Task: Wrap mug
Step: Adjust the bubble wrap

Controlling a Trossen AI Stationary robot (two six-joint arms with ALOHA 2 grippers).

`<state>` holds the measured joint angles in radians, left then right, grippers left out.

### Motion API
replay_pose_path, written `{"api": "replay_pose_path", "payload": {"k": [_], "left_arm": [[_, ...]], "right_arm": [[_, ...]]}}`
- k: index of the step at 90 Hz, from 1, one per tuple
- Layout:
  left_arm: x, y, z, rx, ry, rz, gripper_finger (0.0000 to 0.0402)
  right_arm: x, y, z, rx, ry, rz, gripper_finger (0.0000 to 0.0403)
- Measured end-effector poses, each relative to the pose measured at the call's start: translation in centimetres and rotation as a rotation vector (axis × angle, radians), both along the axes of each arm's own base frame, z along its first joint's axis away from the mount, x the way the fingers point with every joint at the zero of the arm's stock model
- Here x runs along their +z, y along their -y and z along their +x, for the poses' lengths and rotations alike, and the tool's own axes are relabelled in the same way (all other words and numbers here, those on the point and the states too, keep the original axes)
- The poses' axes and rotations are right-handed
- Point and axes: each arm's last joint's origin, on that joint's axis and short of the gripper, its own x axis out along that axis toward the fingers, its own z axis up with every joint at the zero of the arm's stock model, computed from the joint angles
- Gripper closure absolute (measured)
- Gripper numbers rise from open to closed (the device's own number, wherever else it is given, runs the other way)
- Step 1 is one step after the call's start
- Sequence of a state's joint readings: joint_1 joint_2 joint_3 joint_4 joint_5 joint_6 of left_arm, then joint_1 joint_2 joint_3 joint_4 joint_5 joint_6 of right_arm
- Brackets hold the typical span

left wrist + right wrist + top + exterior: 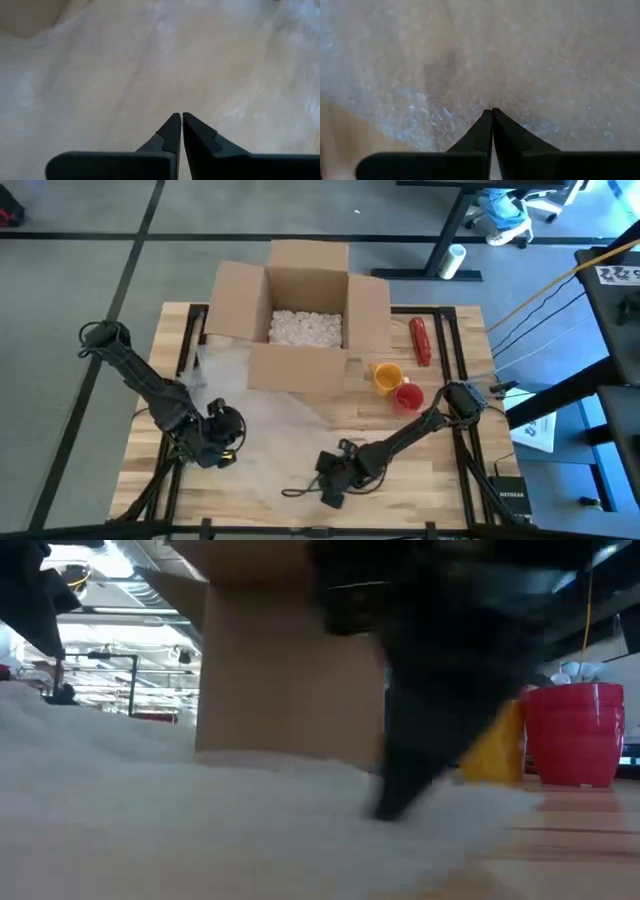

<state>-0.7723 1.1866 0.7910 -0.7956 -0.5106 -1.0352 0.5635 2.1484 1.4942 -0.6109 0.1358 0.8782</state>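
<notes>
A clear bubble wrap sheet lies spread on the wooden table in front of the cardboard box. A yellow mug and a red mug stand upright on the table to the wrap's right, touched by no gripper; the low view shows the red mug and the yellow mug. My left gripper is shut above the wrap's left part. My right gripper is shut at the wrap's near edge. My left gripper is shut over the wrap; whether it touches it I cannot tell. My right gripper comes down from above at a slant, and its shut fingertips meet the bubble wrap's surface near its near edge. Whether a layer is caught between them I cannot tell. The wrap lies on the table.
An open cardboard box with white packing peanuts stands at the table's far middle. A red bottle-like thing lies right of the box. Bare wood shows at the near right.
</notes>
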Motion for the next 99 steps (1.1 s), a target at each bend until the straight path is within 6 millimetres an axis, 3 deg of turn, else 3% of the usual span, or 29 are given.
{"api": "replay_pose_path", "payload": {"k": [28, 42, 56, 78, 99], "left_arm": [[0.0, 0.0, 0.0, 0.046, 0.008, -0.034, 0.0402], [0.0, 0.1, 0.1, 0.052, 0.019, -0.050, 0.0402], [0.1, 0.2, 0.2, 0.047, 0.029, -0.058, 0.0402], [0.2, 0.3, 0.3, 0.046, 0.039, -0.067, 0.0402], [-0.1, 0.9, 0.5, 0.035, 0.045, -0.075, 0.0402]], "right_arm": [[1.8, 0.7, -5.0, -0.084, -0.310, -0.205, 0.0403], [2.1, 1.1, -6.1, -0.173, -0.312, -0.355, 0.0403], [3.1, -0.2, -4.9, -0.160, -0.093, -0.266, 0.0403], [4.4, -2.8, -1.0, -0.018, 0.298, -0.022, 0.0403], [2.8, -2.5, -0.3, -0.005, 0.252, -0.006, 0.0403]]}}
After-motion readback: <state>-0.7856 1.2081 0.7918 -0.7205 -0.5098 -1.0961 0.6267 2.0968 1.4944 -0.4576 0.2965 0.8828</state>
